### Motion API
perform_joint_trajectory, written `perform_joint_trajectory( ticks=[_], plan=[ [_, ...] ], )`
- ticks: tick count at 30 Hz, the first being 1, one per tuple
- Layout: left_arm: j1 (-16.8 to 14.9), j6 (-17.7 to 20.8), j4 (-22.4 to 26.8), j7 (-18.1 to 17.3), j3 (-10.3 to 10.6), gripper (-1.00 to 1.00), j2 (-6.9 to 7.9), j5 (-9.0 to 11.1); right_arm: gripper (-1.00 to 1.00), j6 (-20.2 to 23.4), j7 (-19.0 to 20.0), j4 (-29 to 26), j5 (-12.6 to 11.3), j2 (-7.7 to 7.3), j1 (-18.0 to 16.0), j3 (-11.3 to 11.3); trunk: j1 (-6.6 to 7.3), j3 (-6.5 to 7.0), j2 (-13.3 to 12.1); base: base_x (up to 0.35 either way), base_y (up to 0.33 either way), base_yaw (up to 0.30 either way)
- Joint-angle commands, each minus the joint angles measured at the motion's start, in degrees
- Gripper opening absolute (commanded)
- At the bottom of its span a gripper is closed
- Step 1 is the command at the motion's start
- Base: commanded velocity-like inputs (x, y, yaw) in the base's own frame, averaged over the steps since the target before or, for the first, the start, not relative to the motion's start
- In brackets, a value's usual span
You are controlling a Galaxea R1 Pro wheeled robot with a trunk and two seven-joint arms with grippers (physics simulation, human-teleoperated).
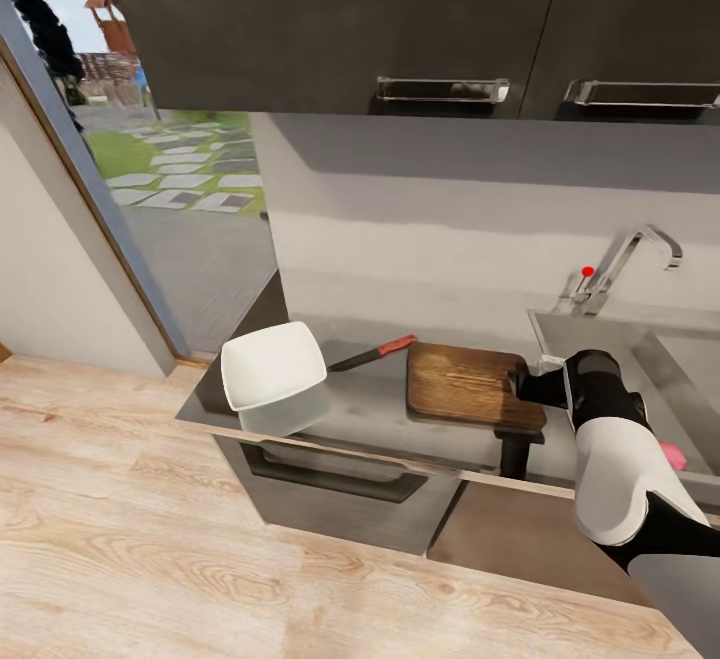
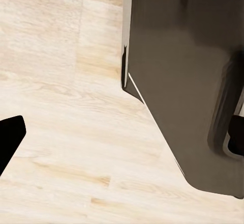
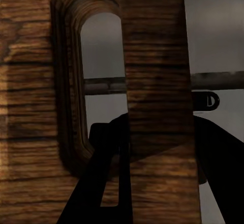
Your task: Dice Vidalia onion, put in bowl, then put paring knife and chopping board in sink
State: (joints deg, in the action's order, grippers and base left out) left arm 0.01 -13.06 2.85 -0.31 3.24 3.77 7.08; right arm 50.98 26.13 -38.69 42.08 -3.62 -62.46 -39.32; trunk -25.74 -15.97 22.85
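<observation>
Board [image 1: 462, 382]: on the counter [image 1: 370, 409] beside the sink [image 1: 600, 339], its slotted end lifted off the surface.
Right claw [image 1: 522, 386]: clamped on the board's slotted end; in the right wrist view 1 finger [image 3: 96, 183] shows through the slot.
Knife [image 1: 373, 352]: flat on the counter between bowl [image 1: 275, 371] and board.
Bowl: at the counter's left end.
Left claw: cannot tell if its jaws are apart; a dark tip [image 2: 9, 137] hangs over the wood floor [image 2: 66, 132].
</observation>
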Motion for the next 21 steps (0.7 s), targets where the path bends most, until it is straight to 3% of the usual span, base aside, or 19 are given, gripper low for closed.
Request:
perform_joint_trajectory(
  ticks=[1, 13, 14, 21],
  plan=[
    [0.0, -0.1, 0.0, 0.0, 0.4, 1.0, 0.01, 0.6, -1.0, -0.1, 0.5, 1.1, 2.1, 0.02, 0.0, -0.3, -0.05, -0.11, 0.1, 0.0, 0.0, 0.0],
    [0.0, -0.1, 0.0, 0.0, 0.4, 1.0, 0.01, 0.6, -1.0, -0.1, 0.5, 1.0, 2.1, -0.06, 0.0, -0.4, -0.05, -0.11, 0.1, 0.0, 0.0, 0.0],
    [0.0, -0.1, 0.0, 0.0, 0.4, 1.0, 0.01, 0.6, 1.0, -0.1, 0.5, 1.0, 2.1, -0.06, 0.0, -0.4, -0.05, -0.11, 0.1, 0.0, 0.0, 0.0],
    [0.0, -0.1, 0.0, 0.0, 0.4, 1.0, 0.01, 0.6, 1.0, -0.1, 0.5, 1.0, 2.1, 0.0, 0.0, -0.3, -0.05, -0.11, 0.1, 0.0, 0.0, 0.0]
  ],
)
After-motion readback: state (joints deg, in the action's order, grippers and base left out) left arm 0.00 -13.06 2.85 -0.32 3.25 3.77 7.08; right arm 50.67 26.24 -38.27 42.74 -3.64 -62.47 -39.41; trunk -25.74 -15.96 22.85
